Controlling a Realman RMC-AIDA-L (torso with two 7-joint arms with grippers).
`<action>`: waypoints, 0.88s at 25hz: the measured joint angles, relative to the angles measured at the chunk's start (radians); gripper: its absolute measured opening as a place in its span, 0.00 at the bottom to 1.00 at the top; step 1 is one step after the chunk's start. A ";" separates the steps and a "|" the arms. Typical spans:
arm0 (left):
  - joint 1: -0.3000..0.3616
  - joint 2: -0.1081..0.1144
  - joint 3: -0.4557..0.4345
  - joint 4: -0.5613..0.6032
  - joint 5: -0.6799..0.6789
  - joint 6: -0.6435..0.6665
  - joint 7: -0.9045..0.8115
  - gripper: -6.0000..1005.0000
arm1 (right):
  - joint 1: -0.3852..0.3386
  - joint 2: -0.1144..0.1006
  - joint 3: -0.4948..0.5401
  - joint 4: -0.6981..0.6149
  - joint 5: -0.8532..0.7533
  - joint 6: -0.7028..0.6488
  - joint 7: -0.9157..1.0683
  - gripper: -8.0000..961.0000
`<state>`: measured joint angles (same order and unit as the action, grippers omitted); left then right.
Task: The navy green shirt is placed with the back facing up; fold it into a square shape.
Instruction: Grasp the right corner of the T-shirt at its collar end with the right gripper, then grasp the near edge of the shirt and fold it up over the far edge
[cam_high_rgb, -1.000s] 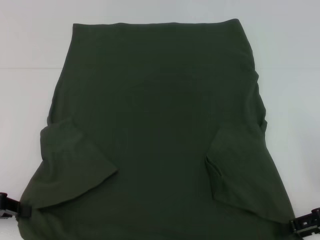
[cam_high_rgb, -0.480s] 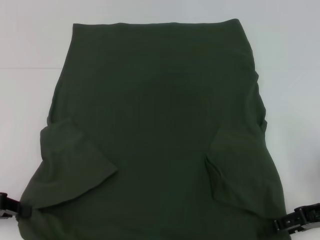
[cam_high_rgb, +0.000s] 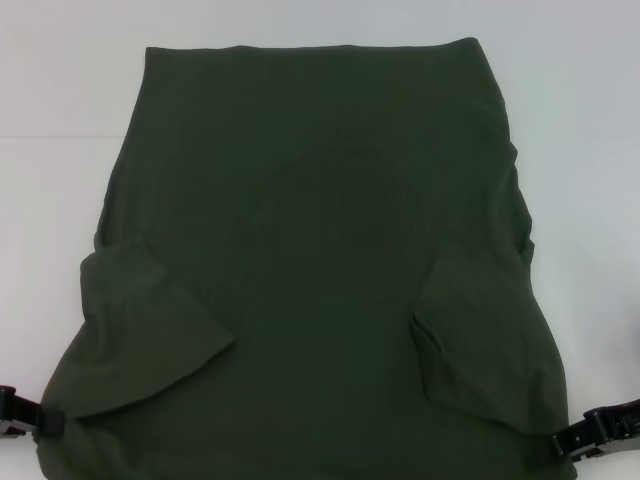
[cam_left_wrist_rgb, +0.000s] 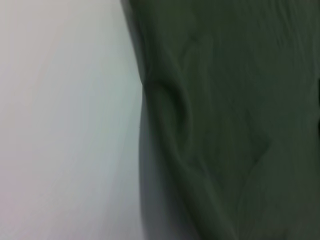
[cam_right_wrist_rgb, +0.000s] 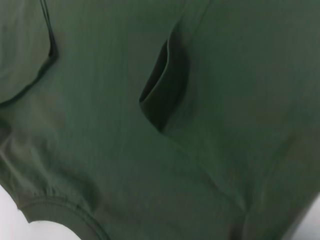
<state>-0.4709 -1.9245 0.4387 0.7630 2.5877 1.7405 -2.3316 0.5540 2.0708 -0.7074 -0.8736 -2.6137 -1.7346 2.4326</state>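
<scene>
Navy green shirt (cam_high_rgb: 320, 260) flat on white table (cam_high_rgb: 60, 100), sleeves inward.

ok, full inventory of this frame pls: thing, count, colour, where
dark olive-green soft-fabric short-sleeved shirt: 1, olive green, spread flat over the middle of the table, both sleeves folded inward onto the body, no lettering showing
white table surface: 1, white, under and around the shirt
left gripper: 1, black, at the shirt's near left corner, low at the head view's left edge
right gripper: 1, black, at the shirt's near right corner, low at the head view's right edge
</scene>
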 joint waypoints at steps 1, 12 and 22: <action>0.000 0.000 0.000 0.000 0.000 0.000 0.000 0.03 | 0.000 0.000 -0.001 0.000 0.000 0.000 -0.001 0.71; -0.001 0.000 0.000 0.001 0.000 -0.002 0.002 0.03 | 0.009 -0.001 -0.013 0.001 0.000 -0.001 -0.004 0.14; 0.001 0.019 0.000 -0.019 0.000 0.067 0.011 0.03 | 0.015 -0.022 -0.015 0.009 0.006 -0.095 -0.093 0.07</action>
<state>-0.4699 -1.9057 0.4387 0.7435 2.5878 1.8074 -2.3208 0.5692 2.0489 -0.7222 -0.8650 -2.6072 -1.8293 2.3392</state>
